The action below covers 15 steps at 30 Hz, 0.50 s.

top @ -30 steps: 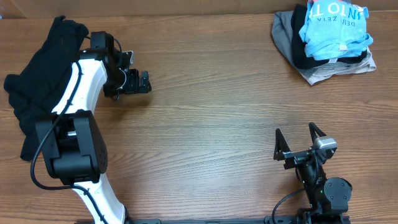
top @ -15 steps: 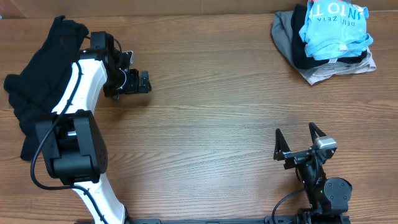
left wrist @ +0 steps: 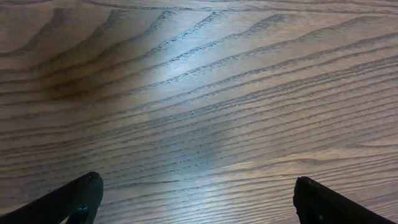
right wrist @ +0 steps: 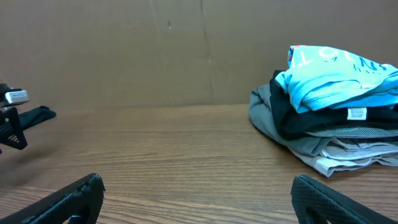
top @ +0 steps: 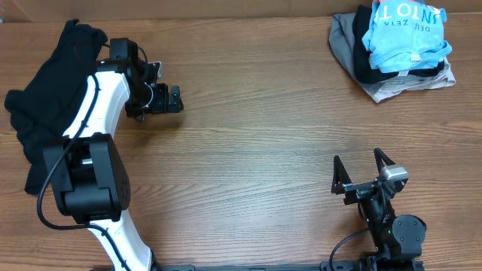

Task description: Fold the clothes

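Two heaps: soft, crumpled cloth, both lying on the table
Stack: light blue T-shirt on top, white lettering, folds bunched; under it a black layer and a grey garment; far ahead and to the right of the right gripper, at the table's back edge
Black garment: limp, rumpled, behind the left gripper, partly under that arm
Left gripper: fingers spread apart, nothing between them, low over wood
Right gripper: fingers wide apart, holding nothing
Table: brown wood grain, smooth sheen; open wood between both grippers
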{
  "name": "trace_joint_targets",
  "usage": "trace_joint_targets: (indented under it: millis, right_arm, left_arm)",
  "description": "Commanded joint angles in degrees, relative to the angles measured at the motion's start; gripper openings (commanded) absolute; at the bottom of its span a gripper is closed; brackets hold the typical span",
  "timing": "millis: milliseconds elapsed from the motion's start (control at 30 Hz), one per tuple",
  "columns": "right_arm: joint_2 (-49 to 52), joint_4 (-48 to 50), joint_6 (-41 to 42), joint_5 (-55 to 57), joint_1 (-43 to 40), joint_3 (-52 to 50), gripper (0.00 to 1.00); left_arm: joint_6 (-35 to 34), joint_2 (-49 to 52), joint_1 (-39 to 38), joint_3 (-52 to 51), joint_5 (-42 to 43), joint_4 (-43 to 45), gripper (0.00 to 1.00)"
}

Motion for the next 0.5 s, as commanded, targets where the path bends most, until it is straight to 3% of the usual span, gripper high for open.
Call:
trace_joint_targets:
  millis: [0, 467]
  right_arm:
    - [-0.7, 0.4, -0.6, 0.0, 0.3, -0.6, 1.0]
    - [-0.7, 0.4, -0.6, 0.0, 0.3, -0.6, 1.0]
  left_arm:
    - [-0.5, -5.5, -1.5, -0.2, 0.5, -0.1, 1.0]
    - [0.4, -43.2, -6.0, -0.2, -1.6, -1.1, 1.0]
